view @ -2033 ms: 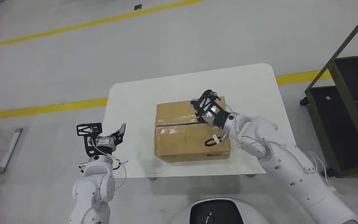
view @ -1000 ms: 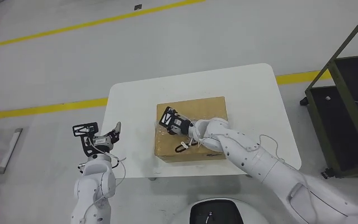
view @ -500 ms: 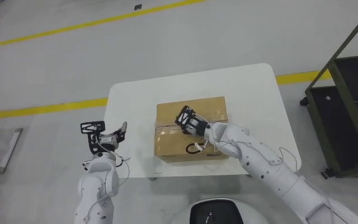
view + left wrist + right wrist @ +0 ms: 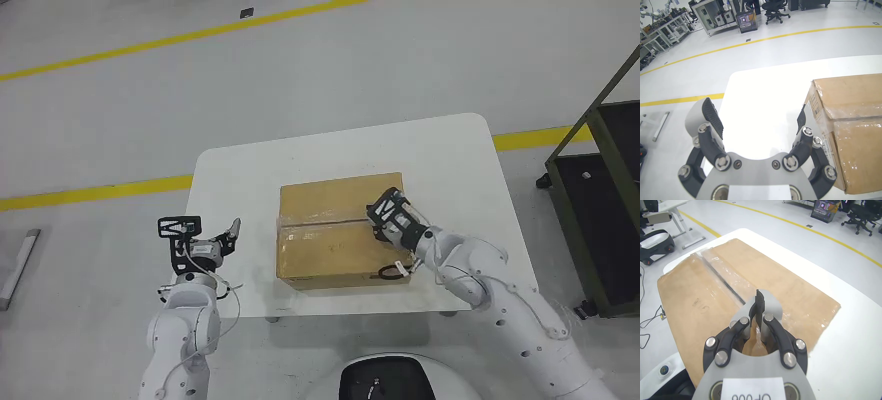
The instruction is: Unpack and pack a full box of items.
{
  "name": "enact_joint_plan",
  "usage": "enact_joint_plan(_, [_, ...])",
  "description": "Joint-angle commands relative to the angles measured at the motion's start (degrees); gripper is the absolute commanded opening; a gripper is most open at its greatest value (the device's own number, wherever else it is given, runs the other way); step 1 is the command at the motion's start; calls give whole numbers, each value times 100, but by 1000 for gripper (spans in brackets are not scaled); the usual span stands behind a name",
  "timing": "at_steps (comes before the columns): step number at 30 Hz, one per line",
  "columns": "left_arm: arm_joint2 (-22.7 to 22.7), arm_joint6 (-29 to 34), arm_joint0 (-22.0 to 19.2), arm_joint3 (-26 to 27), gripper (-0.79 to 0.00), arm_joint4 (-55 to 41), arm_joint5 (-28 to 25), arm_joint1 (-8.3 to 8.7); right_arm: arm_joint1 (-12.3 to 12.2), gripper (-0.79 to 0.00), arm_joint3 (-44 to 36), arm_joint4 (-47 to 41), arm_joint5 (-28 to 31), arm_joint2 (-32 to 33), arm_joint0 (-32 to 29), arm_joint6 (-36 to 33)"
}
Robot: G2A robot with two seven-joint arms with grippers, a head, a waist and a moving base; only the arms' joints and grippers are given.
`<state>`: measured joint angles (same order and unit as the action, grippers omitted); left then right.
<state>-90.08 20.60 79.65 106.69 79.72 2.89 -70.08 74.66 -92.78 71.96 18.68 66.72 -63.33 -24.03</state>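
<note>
**Box-opening stage (judged).** Nearest the robot, the left gripper [image 4: 755, 106] hung low over the table [image 4: 240, 170], off the left end of the box [image 4: 343, 232] and apart from it. Its fingers [image 4: 712, 117] were spread wide and held nothing. This posture probably kept it ready to steady the box's left end or to take a flap once freed.

On top of the box, toward its right end, the right gripper [image 4: 758, 294] pointed nearly level at the tape seam [image 4: 723, 275]. Its fingers [image 4: 773, 306] were pressed together on nothing visible. Closed this way they formed one narrow tip, judged better suited to running along the seam and splitting the clear tape than to grasping.

The box, the task's thing, sat closed at about the middle of the table. Both top flaps lay flat and met at the seam, which ran between the box's left and right ends. A dark line showed along the seam from the fingertips toward the box's left end, but whether the tape there was cut through could not be told. The contents were hidden, so unpacking was judged not yet begun.

Beyond the box's far side lay bare tabletop, then a yellow floor line [image 4: 180, 38].
</note>
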Motion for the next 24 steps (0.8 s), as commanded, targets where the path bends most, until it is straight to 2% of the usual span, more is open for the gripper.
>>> enact_joint_plan(1, [13, 3, 6, 10, 0, 9, -13, -2, -30, -785, -118, -26, -2, 149, -145, -1])
enact_joint_plan(9, [16, 21, -3, 37, 0, 1, -45, -10, -139, -785, -885, -70, -205, 765, -702, 18])
enact_joint_plan(13, [-91, 22, -6, 13, 0, -42, 98, -15, -137, -785, -1314, -340, 67, 685, -720, 240])
enact_joint_plan(17, [-207, -1, -11, -27, 0, -80, 265, -21, -61, -785, -970, -353, 414, 47, -215, 315])
enact_joint_plan(24, [-362, -17, -22, -59, 0, -69, 399, -24, 300, -785, 574, -376, 464, -1404, 1207, 767])
